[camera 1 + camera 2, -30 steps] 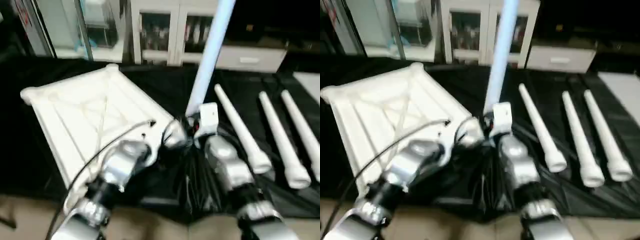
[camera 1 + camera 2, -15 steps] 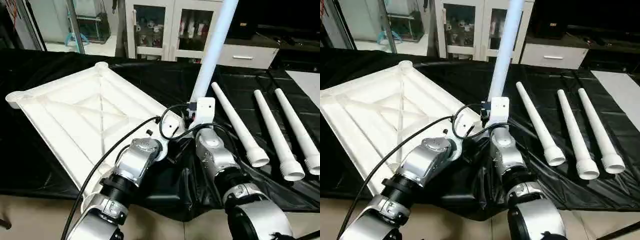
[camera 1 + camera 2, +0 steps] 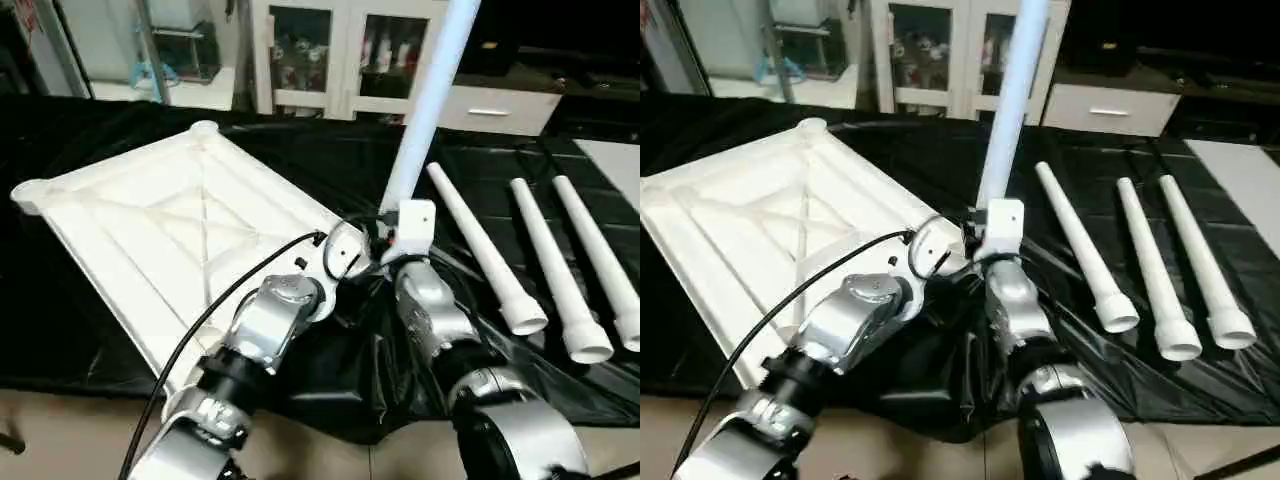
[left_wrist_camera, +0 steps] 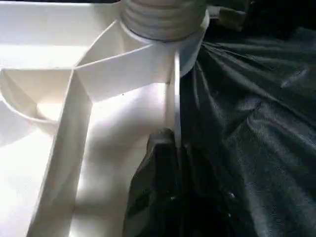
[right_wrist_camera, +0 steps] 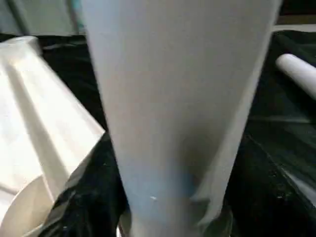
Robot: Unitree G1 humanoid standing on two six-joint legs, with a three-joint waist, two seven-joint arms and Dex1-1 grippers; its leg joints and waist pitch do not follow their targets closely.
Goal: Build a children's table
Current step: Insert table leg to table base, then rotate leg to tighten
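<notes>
— Where's the tabletop?

— The white ribbed plastic rectangular tabletop [image 3: 170, 225] lies underside up on the black-covered work surface [image 3: 330, 165]. One long white tapered tubular leg [image 3: 425, 110] stands upright in the round corner socket [image 4: 163, 22] on the right.

— And the grippers?

— The left gripper [image 4: 168, 148] has its black fingers pinched narrow on the tabletop's thin edge wall beside that socket. The right gripper's state I cannot tell; its wrist sits at the leg's base.

— The rest?

— Three more white legs [image 3: 560, 270] lie side by side to the right.
</notes>
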